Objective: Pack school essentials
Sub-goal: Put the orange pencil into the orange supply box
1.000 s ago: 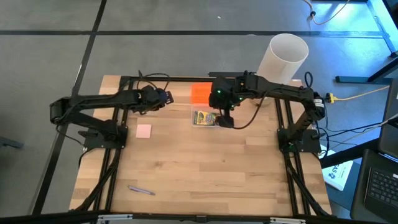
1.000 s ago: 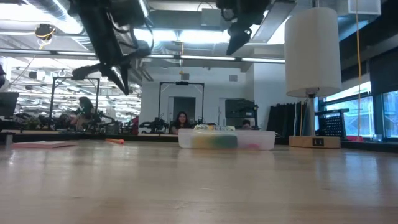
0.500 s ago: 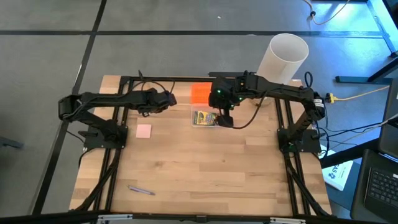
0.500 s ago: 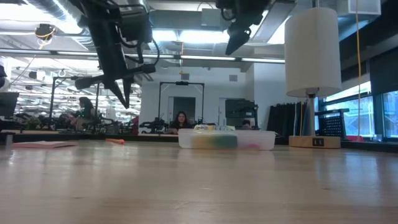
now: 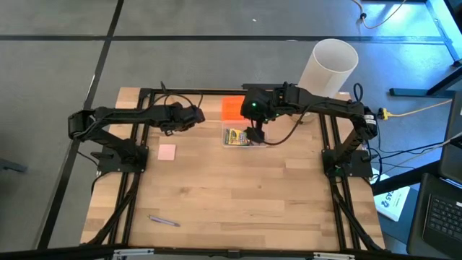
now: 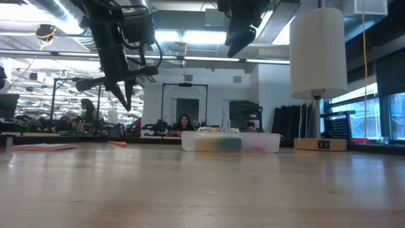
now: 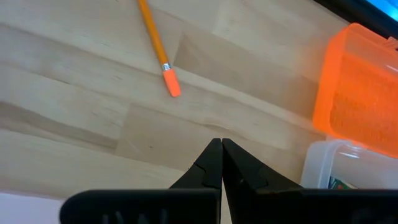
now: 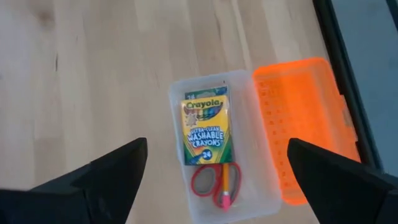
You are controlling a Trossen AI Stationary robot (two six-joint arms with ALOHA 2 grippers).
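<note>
A clear plastic box lies on the table with a yellow-green crayon box and red-handled scissors inside. Its orange lid lies open beside it. My right gripper hangs open high above this box. My left gripper is shut and empty, pointing down in the air. It is short of an orange pencil that lies flat on the wood. A pink pad lies left of the box and a purple pen lies near the front edge.
A tall white cylinder stands at the table's far right corner. Black frame rails run along the left and right sides of the table. Bare wood spreads between the box and the pen.
My left gripper has come down, staying shut, then held still. My right gripper has rolled at the wrist above the box while shifting a little, staying open.
</note>
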